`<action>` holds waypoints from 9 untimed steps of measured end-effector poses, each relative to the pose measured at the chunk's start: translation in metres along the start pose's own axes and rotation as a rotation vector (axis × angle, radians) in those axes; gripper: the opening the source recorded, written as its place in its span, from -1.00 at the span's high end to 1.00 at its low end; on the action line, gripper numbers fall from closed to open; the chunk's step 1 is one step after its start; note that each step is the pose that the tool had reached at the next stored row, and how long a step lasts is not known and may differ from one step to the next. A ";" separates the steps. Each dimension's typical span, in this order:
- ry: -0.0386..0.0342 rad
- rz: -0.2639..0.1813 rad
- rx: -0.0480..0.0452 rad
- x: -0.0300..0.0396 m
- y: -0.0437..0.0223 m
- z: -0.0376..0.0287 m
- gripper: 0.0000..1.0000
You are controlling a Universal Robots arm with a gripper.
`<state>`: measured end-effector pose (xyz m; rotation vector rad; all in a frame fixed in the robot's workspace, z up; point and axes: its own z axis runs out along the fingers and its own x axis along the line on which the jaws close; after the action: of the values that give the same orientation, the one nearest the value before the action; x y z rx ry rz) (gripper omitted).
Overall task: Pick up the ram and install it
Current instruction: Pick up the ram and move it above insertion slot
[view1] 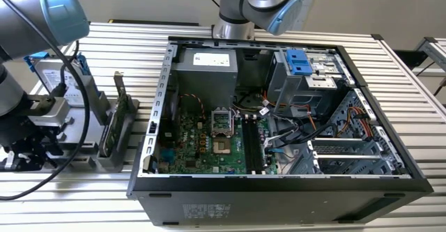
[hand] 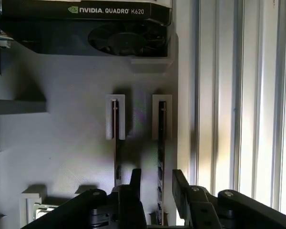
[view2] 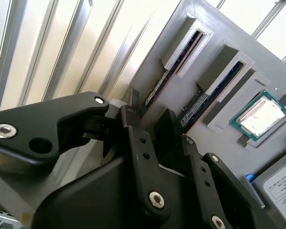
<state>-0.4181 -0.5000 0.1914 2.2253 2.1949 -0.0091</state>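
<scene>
Steel case (view1: 279, 182) lies open on the slatted table (view1: 418, 101), its motherboard (view1: 202, 143) facing up and the long memory slots (view1: 252, 143) looking unfilled. Off to the exterior view's left of it sits the grey holder (hand: 62, 143), and I hang over that. The ram (hand: 160, 143) stands on edge in the holder's slot nearest the table slats, with a second stick (hand: 116, 143) in the slot just beside it. My gripper (hand: 157, 188) is partly open. Its fingers (hand: 136, 183) sit one to each side of the ram's near end with a gap on both sides, so I hold nothing.

I judge the stick light and stiff but brittle, being thin board with small chips. I would take it by its flat faces, squarely and with a mild squeeze, so it neither bows nor tilts. Bare board may slip a little in my grip.

Only the ram's ends are sunk in its slot, so its lower edge is hidden there. My own fingers cover part of its near end, and shadow blurs where board ends and slot begins.
</scene>
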 end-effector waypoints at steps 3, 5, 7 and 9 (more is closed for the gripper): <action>0.0000 0.000 0.0000 0.0000 -0.0004 0.0000 1.00; 0.0000 0.000 0.0000 0.0000 -0.0007 0.0000 1.00; -0.0001 0.000 0.0000 -0.0001 -0.0008 0.0000 1.00; 0.0000 0.000 0.0000 0.0000 -0.0009 0.0000 1.00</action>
<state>-0.4191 -0.5000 0.1914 2.2253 2.1949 -0.0090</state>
